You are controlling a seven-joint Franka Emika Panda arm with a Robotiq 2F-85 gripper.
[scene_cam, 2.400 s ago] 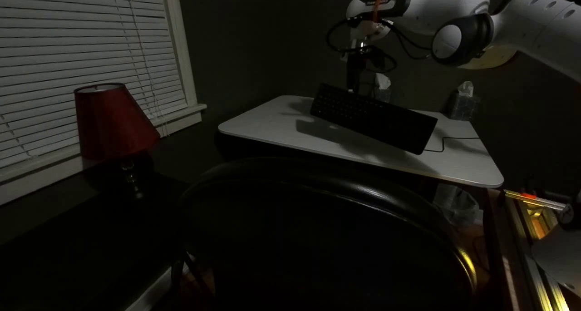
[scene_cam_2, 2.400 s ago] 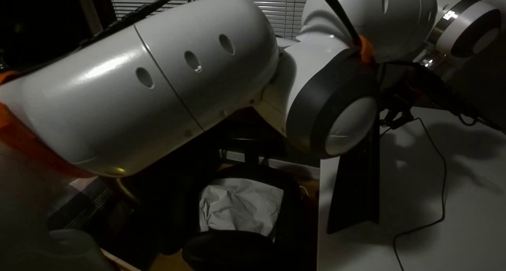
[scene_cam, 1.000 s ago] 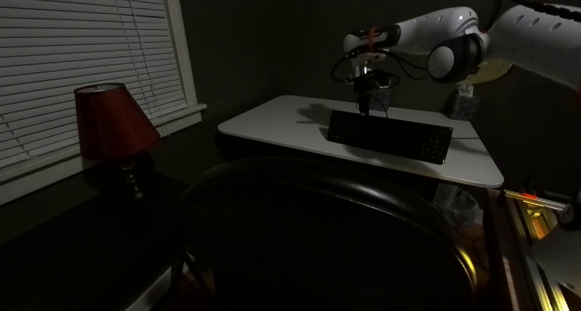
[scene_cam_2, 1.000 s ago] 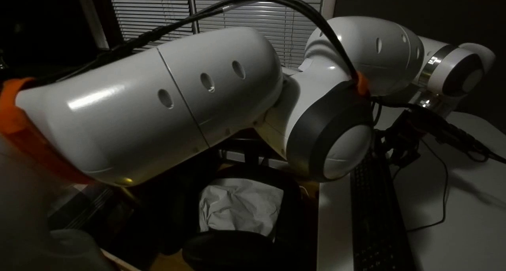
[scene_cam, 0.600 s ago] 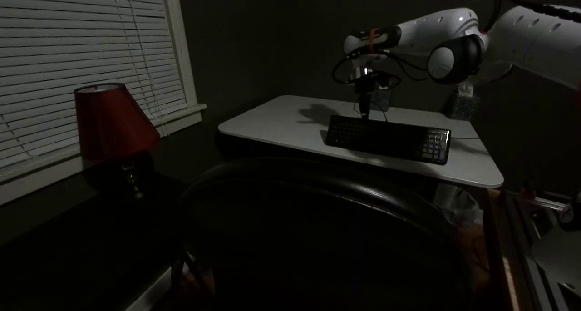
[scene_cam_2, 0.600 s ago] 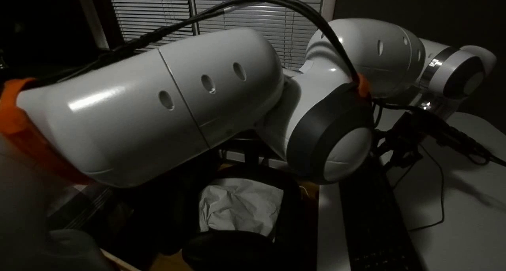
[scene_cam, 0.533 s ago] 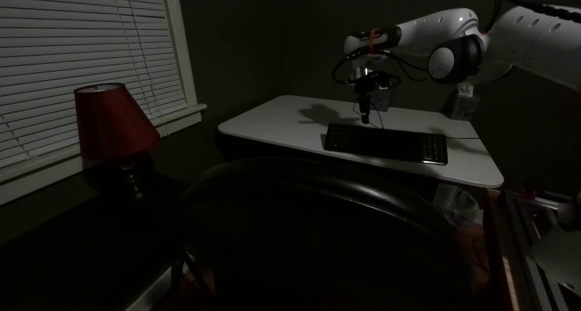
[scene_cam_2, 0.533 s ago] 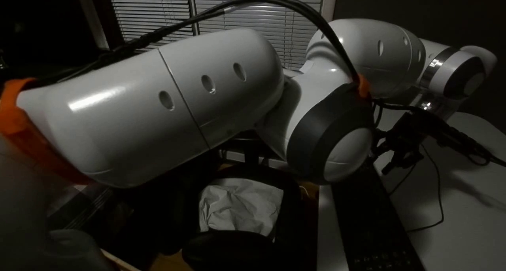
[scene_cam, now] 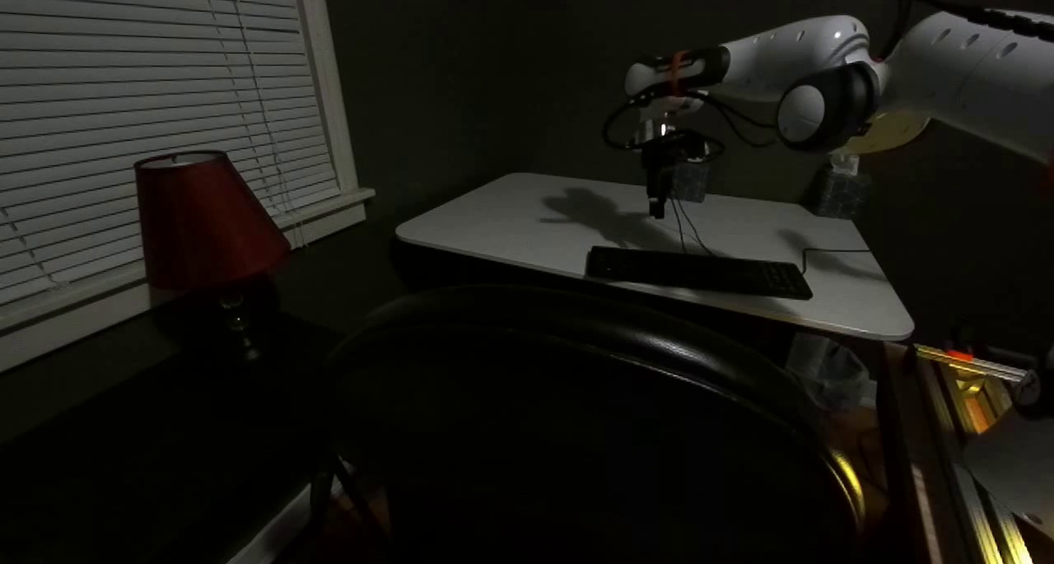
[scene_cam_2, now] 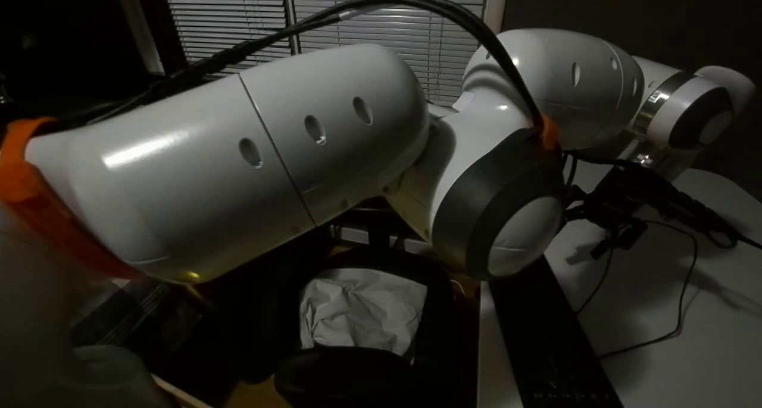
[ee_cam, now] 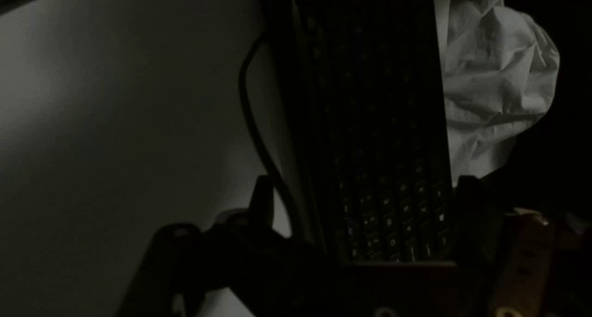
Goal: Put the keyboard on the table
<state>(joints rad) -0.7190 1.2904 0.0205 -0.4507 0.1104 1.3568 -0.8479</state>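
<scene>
The black keyboard (scene_cam: 700, 272) lies on the white table (scene_cam: 510, 218), along its front edge, with one end right at that edge. Over it hangs my gripper (scene_cam: 656, 211), apart from it and a little toward the back. In the wrist view the jaws of my gripper (ee_cam: 365, 182) stand wide, and the keyboard (ee_cam: 379, 122) shows between and below them, not gripped. The keyboard (scene_cam_2: 547, 336) also shows in an exterior view, its far end hidden behind the arm. A thin cable (ee_cam: 252, 118) runs from its back edge, passing close to one finger (ee_cam: 262, 194).
Two tissue boxes (scene_cam: 690, 182) stand at the table's back. A black chair (scene_cam: 576, 325) is right in front of the table, and a crumpled white sheet (scene_cam_2: 363, 310) lies below the table's edge. A red lamp (scene_cam: 206, 218) stands off to the side.
The keyboard hung tilted from my shut gripper; the arm came down, the jaws opened, and the keyboard tipped down onto the table. The gripper is now lower than before.
</scene>
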